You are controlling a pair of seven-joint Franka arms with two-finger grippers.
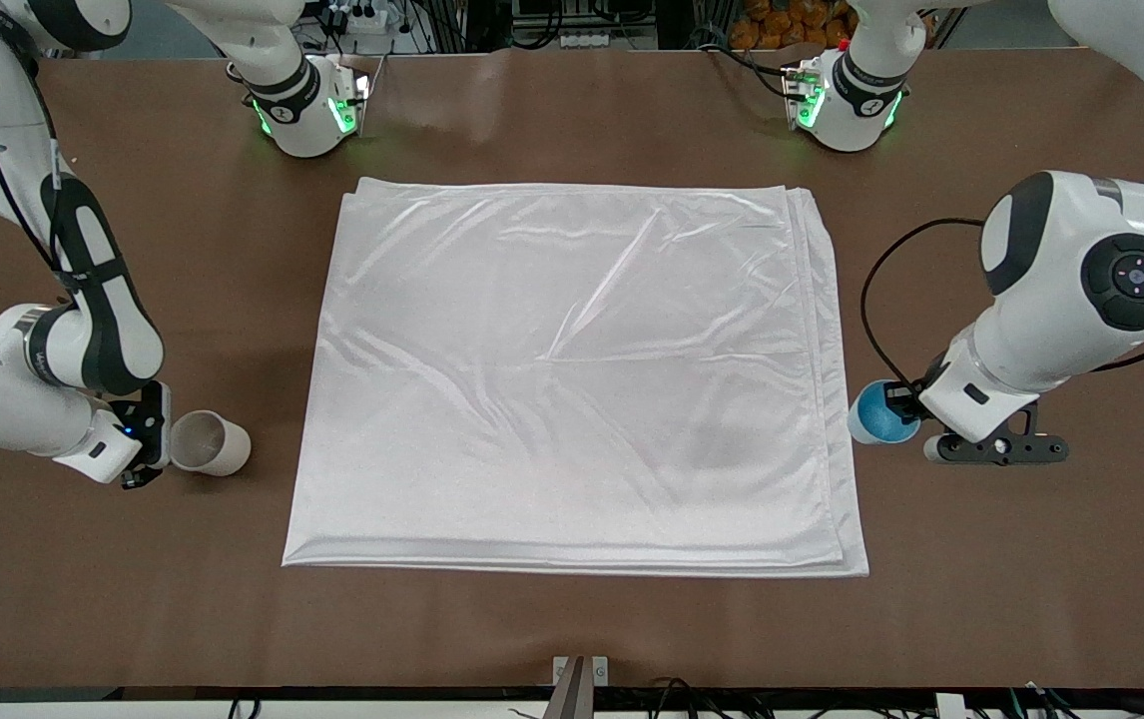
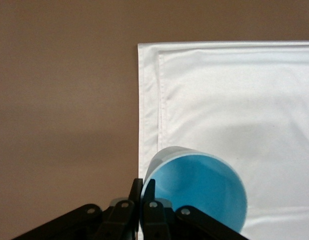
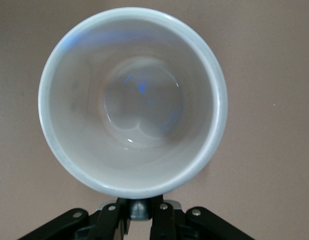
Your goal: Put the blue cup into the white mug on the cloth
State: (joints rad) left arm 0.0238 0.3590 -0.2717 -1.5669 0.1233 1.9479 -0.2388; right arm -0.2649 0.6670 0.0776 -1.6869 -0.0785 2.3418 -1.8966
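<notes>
The blue cup hangs just off the edge of the cloth at the left arm's end of the table, and its bright blue inside shows. My left gripper is shut on the cup's rim, one finger inside and one outside. Off the cloth's edge at the right arm's end is the white mug, upright. My right gripper is shut on its small dark handle. The mug's hollow holds nothing. In the left wrist view a corner of the cloth lies beyond the cup.
The brown table top surrounds the cloth on all sides. Both arm bases with green lights stand along the table's edge farthest from the front camera. A small metal bracket sits at the nearest edge.
</notes>
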